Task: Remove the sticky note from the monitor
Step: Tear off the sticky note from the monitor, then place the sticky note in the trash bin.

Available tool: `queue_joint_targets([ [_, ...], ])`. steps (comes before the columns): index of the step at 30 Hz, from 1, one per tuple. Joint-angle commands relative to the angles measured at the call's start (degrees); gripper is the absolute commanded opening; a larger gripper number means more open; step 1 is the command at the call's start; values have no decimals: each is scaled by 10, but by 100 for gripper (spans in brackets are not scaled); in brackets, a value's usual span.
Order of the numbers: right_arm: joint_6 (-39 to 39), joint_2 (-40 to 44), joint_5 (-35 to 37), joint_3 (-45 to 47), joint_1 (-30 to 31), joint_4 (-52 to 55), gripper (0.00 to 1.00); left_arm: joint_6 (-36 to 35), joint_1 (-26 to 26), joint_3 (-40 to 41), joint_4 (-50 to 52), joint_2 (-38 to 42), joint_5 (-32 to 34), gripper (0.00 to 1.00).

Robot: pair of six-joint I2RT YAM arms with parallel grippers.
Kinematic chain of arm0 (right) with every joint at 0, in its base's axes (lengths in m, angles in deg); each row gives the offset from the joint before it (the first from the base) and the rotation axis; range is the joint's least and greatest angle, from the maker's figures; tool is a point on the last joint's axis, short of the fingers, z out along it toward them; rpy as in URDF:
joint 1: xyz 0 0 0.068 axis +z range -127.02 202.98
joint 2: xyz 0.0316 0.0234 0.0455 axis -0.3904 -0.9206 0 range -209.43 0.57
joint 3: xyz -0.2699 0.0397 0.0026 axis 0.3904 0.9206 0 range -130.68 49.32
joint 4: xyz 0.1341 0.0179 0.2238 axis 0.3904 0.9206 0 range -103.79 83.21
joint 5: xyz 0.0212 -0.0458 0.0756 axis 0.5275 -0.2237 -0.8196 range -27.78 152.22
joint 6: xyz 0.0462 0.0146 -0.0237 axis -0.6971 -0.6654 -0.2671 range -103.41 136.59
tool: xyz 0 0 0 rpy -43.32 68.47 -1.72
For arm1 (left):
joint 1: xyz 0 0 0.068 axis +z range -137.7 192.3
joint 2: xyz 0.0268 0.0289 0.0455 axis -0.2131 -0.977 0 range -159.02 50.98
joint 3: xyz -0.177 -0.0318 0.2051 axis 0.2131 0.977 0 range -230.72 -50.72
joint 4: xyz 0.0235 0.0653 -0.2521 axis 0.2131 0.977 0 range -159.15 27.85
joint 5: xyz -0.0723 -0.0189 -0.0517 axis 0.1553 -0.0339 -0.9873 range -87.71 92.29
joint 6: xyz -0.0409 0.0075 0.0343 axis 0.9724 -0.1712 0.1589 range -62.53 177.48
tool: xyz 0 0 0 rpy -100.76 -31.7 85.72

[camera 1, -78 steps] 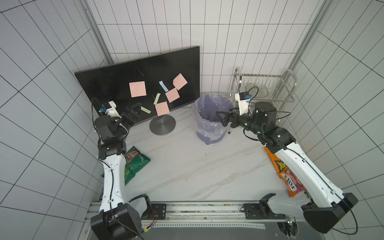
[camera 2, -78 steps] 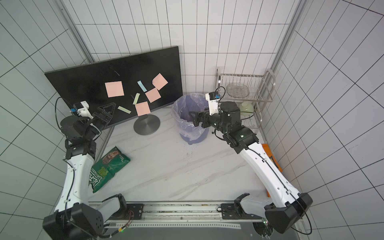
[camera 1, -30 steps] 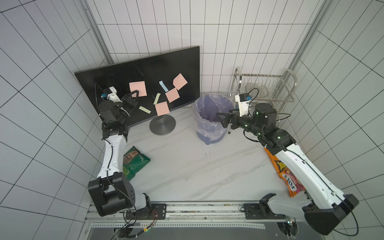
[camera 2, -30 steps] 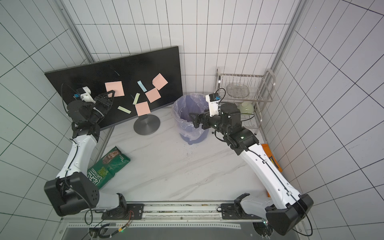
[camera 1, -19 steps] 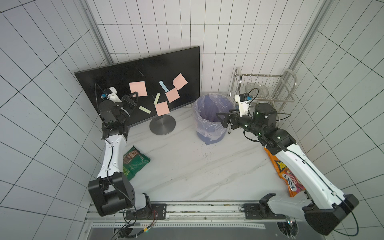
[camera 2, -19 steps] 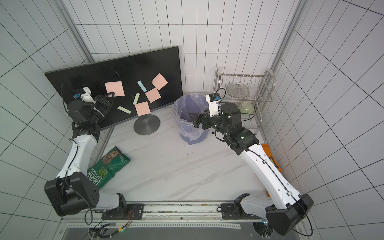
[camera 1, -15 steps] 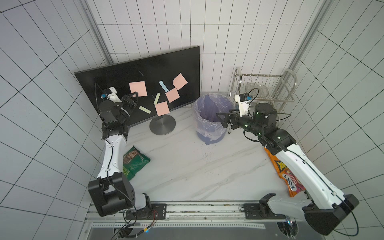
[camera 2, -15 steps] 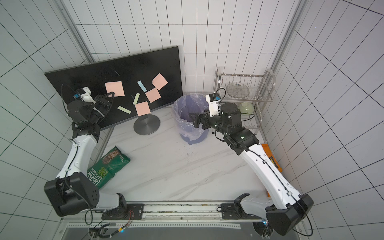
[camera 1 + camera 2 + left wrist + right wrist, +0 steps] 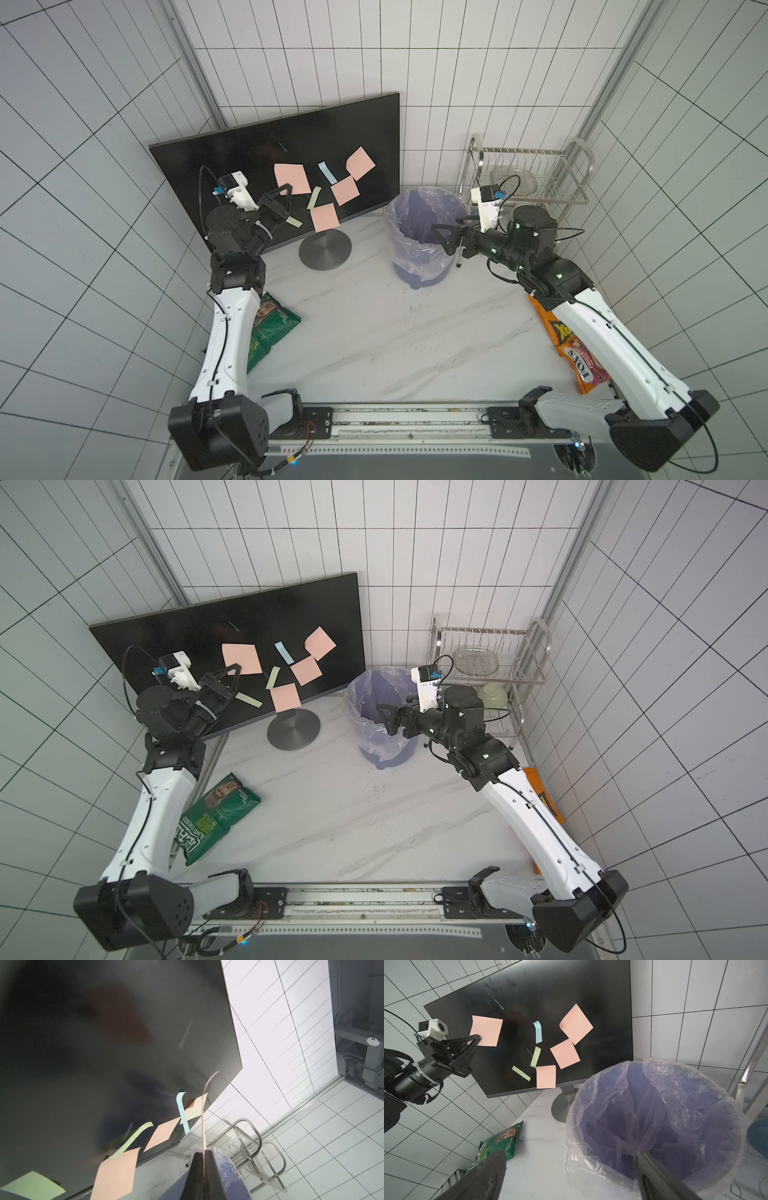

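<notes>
As left claw [image 9: 287, 190] pinches note [image 9: 294, 176], black monitor [image 9: 249, 145]

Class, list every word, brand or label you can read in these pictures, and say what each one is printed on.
"FOX'S": on the red sweet bag.
"BAGS OF CHARACTER": on the green crisp bag, in the right wrist view; its other print is too blurred to read.
Orange bag: lettering partly hidden, unreadable.
Sticky notes on the monitor: blank.
</notes>
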Motion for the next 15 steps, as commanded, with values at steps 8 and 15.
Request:
queue_joint_targets([
  [8, 7, 13, -15, -16, 2, -42, 99, -103, -222, -34, 73, -10, 81, 0],
  [15, 18, 18, -18, -15, 1, -47, 99, -123, -317, -81, 65, -89, 89, 0],
])
